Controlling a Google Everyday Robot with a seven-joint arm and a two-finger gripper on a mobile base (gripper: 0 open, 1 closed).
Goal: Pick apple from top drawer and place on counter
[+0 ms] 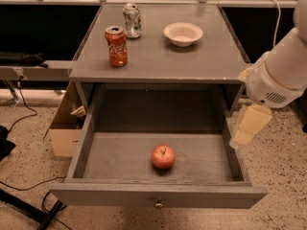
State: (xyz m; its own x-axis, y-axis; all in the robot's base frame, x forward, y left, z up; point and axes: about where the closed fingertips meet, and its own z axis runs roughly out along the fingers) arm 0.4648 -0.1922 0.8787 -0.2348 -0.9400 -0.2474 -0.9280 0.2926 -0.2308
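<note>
1. Camera view, far left: dark cables (21, 110) trail over the speckled floor (29, 162). An open cardboard box (62, 131) stands just beside the left side of the grey cabinet (158, 110).
2. Left part of the counter (163, 61): a red Coca-Cola can (116, 45) stands upright near the left edge. A silver can (131, 20) stands upright behind it and slightly to its right. The two are close together; we cannot tell whether they touch.
3. Below the counter, the top drawer (120, 157) is pulled out toward the camera and stands wide open. Its small round metal knob (158, 204) sits at the middle of the front panel.
4. The apple (163, 157) lies on the drawer floor, near the middle and somewhat toward the front panel. Its stem points up and it touches no wall.
5. Right of the two cans, a white bowl (183, 34) sits upright on the counter, toward the back and well apart from the Coca-Cola can.
6. The gripper (250, 124) hangs at the right, pointing down. In the picture it sits at the drawer's right wall, below the counter's front right corner. It is well apart from the apple and we see nothing held in it. It is set wide open.
7. Far right: the white arm (283, 71) comes in from the right edge and carries the gripper at its lower end.
</note>
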